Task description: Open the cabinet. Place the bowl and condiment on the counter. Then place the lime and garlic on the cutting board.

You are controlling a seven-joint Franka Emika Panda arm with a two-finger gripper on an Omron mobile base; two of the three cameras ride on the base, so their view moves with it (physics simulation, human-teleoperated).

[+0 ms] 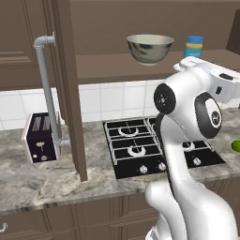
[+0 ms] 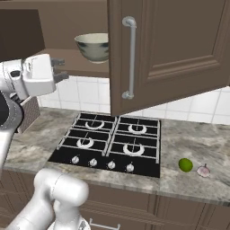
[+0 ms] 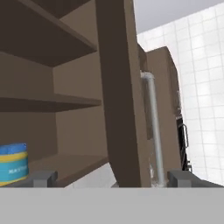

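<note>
Inside the opened cabinet [image 1: 70,93], the bowl [image 1: 150,48] and condiment [image 1: 193,47] sit on the shelf, the lime [image 2: 185,165] and garlic [image 2: 204,171] lie on the desk [image 2: 197,143], and the hand [image 2: 60,71] hangs released, grasping nothing.

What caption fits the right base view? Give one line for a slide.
Cabinet doors open, bowl on its shelf; open gripper nearby, lime on the counter.

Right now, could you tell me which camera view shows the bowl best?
The left base view: the bowl sits whole on the cabinet shelf. In the right base view the open door cuts off its right side.
</note>
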